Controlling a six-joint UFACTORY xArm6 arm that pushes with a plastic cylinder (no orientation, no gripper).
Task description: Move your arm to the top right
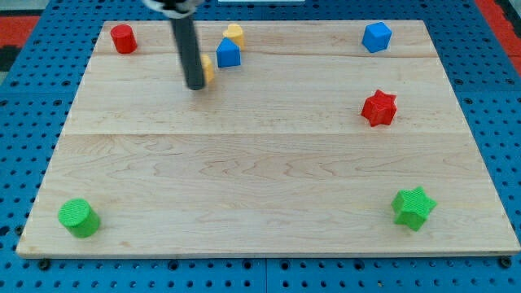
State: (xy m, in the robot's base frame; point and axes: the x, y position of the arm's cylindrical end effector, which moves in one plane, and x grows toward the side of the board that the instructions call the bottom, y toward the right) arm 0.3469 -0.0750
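One dark straight rod, my tip beside yellow block

1. This looks like a robotics lab bench: the pale wooden plank desk lies on a blue perforated metal base plate with a regular grid of mounting holes.
2. Small plastic test pieces, such as a green star block, are scattered about.
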